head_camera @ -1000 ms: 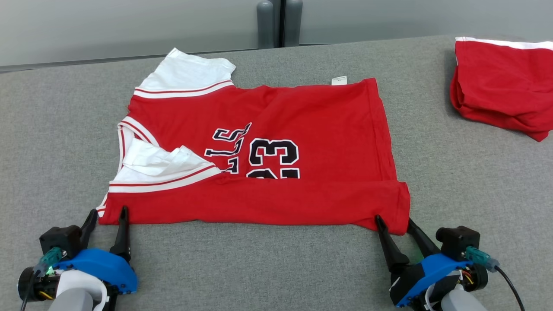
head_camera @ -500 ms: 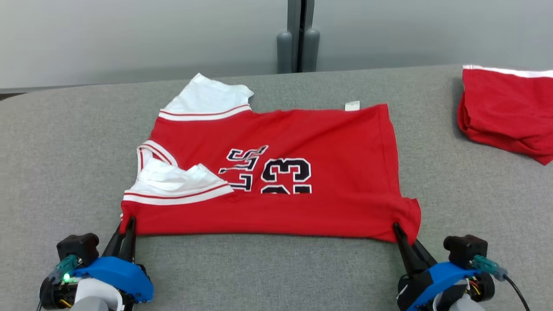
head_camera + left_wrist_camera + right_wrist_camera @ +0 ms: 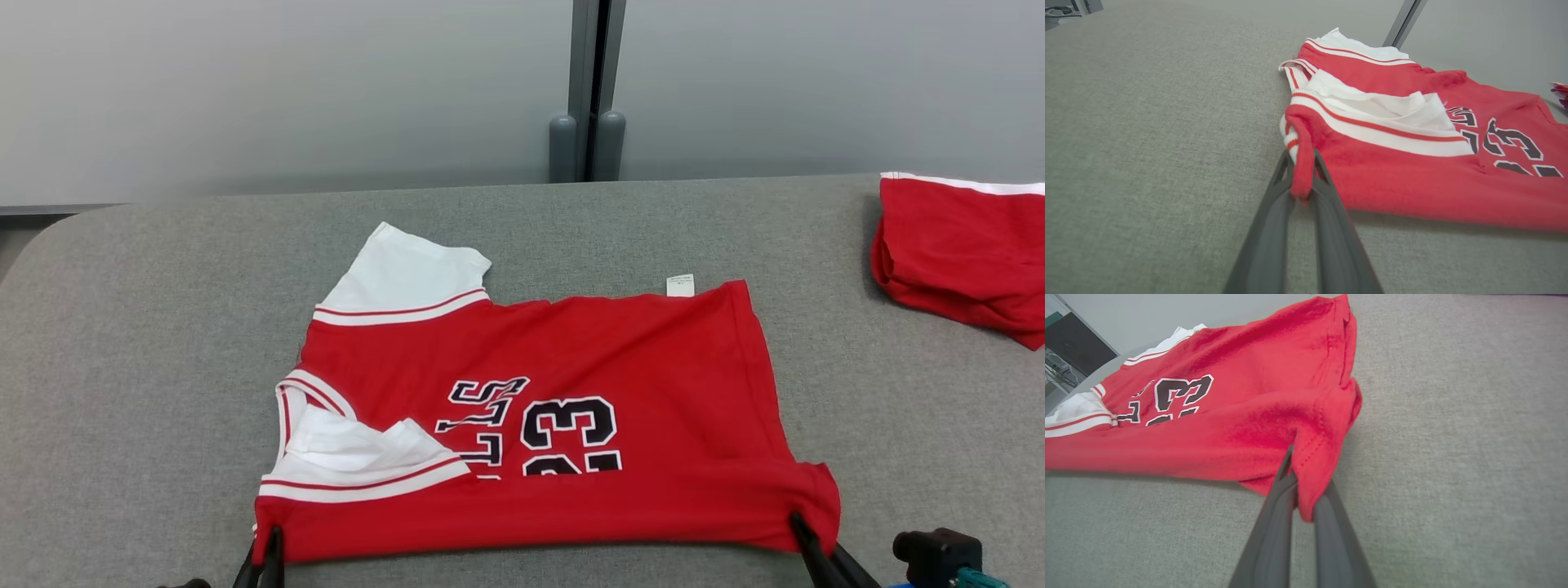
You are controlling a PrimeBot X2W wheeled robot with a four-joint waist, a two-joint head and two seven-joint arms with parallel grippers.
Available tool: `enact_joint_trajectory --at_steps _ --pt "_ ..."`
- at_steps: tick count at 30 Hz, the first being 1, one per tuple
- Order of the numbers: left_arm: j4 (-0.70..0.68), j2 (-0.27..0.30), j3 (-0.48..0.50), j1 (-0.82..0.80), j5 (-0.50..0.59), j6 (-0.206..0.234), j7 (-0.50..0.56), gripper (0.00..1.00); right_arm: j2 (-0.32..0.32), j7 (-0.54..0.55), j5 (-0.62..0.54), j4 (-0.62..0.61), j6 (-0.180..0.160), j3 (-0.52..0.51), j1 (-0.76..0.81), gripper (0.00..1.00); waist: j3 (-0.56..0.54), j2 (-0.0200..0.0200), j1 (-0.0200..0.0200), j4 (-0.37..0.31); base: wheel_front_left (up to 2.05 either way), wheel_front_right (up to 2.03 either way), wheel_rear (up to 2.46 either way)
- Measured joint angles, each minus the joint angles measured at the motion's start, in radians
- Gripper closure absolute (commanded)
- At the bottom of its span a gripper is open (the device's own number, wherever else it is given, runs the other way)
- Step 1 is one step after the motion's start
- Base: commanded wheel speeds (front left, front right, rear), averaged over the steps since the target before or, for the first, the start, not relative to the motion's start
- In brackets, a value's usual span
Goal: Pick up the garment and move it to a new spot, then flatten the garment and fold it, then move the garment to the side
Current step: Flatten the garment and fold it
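The garment (image 3: pixel 653 384) is a red jersey with white sleeves and a black 23, lying folded lengthwise on the grey table (image 3: pixel 147 343). My left gripper (image 3: pixel 263 545) is shut on its near left corner; the left wrist view shows the red hem (image 3: pixel 1301 171) pinched between the dark fingers (image 3: pixel 1274 212). At the near right corner my right gripper (image 3: pixel 804 535) is likewise shut, and the right wrist view shows the cloth (image 3: pixel 1312 473) bunched and lifted a little between the fingers (image 3: pixel 1278 522). The near edge hangs taut between both grippers.
Another folded red garment (image 3: pixel 955 253) with a white trim lies at the table's far right. A grey wall with a dark vertical post (image 3: pixel 589 90) stands behind the table. Bare grey table lies left of the jersey and beyond it.
Both grippers went from open astride the jersey's near corners to shut on them. The near edge has lifted slightly. The head camera has tilted up, so the whole scene sits lower.
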Motion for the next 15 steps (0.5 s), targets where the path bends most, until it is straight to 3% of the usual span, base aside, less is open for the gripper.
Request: enact_joint_trajectory --at_steps 6,7,8,9,15 --pt "-0.052 -0.021 -0.006 0.057 0.005 0.016 0.005 1.0 0.016 0.097 -0.014 -0.094 0.0 -0.078 0.089 1.0 0.005 -0.0001 0.0 0.008 0.0 0.0 0.0" --pt "-0.05 -0.017 -0.009 0.057 0.009 0.02 0.006 0.93 0.021 0.117 -0.021 -0.096 0.0 -0.082 0.097 0.69 0.005 0.0 0.0 0.007 0.0 0.0 0.0" --pt "-0.05 -0.014 -0.011 0.057 0.016 0.021 0.006 0.15 0.029 0.123 -0.027 -0.1 0.0 -0.086 0.103 0.08 0.005 0.0 0.0 0.007 0.0 0.0 0.0" --pt "-0.051 -0.017 -0.007 0.054 0.013 0.023 0.006 0.0 0.04 0.123 -0.029 -0.106 0.0 -0.091 0.105 0.0 0.004 0.0 0.0001 0.006 0.0 0.0 0.0" --pt "-0.081 -0.015 0.018 0.021 0.051 0.033 0.002 0.0 0.067 0.091 -0.072 -0.133 0.0 -0.112 0.081 0.0 -0.002 0.0 0.0001 -0.005 0.0 0.0 0.0"
